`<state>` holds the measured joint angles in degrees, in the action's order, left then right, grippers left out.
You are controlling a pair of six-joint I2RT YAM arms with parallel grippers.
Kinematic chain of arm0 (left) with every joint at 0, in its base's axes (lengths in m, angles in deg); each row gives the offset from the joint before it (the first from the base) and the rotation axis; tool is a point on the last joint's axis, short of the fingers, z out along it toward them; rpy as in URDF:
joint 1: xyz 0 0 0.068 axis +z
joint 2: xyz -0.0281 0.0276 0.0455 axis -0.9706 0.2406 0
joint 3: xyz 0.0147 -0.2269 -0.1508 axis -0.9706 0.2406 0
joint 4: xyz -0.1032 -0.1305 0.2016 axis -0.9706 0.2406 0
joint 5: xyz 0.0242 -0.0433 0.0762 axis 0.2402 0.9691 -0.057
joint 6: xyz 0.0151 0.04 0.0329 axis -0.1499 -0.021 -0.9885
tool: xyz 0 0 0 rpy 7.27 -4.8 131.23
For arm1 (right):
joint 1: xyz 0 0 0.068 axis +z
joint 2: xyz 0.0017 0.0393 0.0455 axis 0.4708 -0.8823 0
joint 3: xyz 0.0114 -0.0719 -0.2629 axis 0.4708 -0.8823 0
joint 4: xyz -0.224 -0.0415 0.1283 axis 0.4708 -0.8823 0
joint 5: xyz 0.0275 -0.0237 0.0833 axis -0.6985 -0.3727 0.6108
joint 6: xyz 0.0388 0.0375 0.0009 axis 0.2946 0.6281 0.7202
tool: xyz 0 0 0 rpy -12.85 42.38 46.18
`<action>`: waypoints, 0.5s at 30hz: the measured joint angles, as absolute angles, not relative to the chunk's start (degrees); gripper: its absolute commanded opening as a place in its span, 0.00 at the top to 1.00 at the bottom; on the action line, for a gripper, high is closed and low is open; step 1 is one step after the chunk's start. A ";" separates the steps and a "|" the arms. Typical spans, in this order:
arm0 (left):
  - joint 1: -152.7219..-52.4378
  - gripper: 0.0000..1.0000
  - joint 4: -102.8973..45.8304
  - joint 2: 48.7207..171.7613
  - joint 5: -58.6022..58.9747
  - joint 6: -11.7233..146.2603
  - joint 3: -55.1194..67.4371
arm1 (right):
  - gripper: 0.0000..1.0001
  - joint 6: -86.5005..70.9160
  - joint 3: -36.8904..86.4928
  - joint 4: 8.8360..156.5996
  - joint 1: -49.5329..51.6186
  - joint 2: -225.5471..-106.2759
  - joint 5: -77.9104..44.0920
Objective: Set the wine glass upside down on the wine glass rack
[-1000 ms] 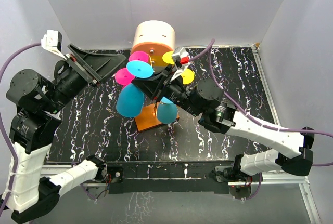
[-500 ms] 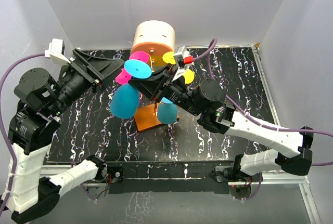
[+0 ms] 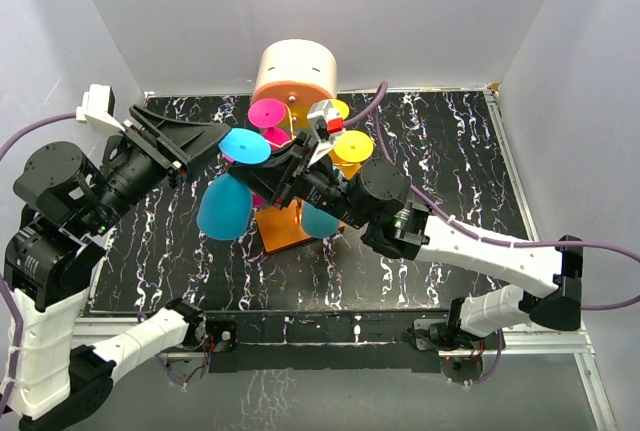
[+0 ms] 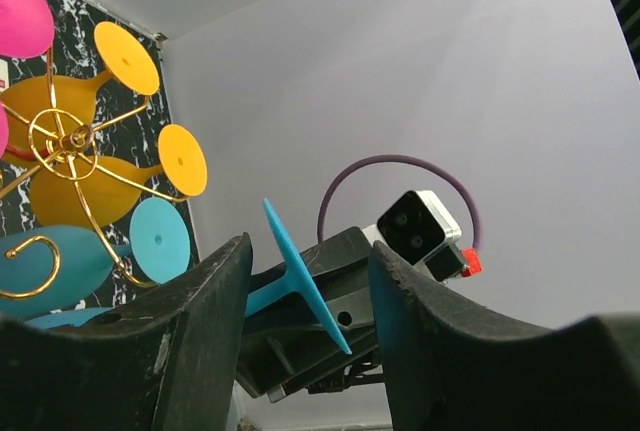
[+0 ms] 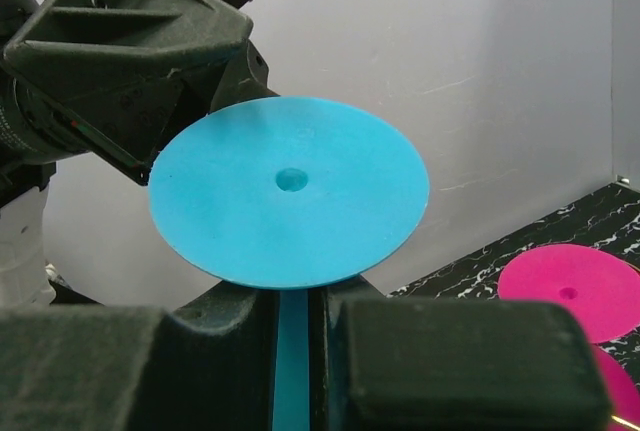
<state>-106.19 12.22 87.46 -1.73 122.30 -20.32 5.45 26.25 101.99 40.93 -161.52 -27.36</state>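
- The right gripper [image 5: 293, 316] was clenched on the stem [image 5: 292, 356] of the blue wine glass [image 3: 222, 206], the stem running up between its two fingers to the round foot [image 5: 290, 186].
- The glass hung in the air, tilted, just beside the left side of the wine glass rack [image 4: 62, 139]. In the overhead view its foot faced up and its bowl lay toward the near left.
- I could not tell whether the bowl touched the rack's wires.
- The left gripper [image 3: 210, 134] was released, with its fingers [image 4: 190, 341] standing apart and gripping nothing.
- Seen from the left wrist, the blue foot showed edge-on in the gap between those fingers, touching neither of them.
- The rack stood on its orange base [image 3: 290, 229] on the black marbled table [image 3: 450, 151].
- Other glasses hung on the rack's gold arms: pink [image 3: 268, 111], yellow [image 3: 352, 146] and teal [image 3: 320, 219].
- A cream-and-orange cylinder [image 3: 295, 71] stood behind the rack, at the far edge of the table.
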 measured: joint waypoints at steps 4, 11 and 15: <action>-106.19 0.56 14.96 86.25 -2.91 123.37 -20.32 | 1.00 5.40 26.73 103.04 40.95 -162.59 -26.48; -106.19 0.69 18.76 81.49 -6.10 126.80 -19.03 | 1.00 4.75 27.60 104.53 42.44 -166.37 -24.43; -106.19 0.75 21.08 80.35 -7.21 127.89 -19.03 | 1.00 4.29 27.62 105.07 43.16 -167.00 -23.88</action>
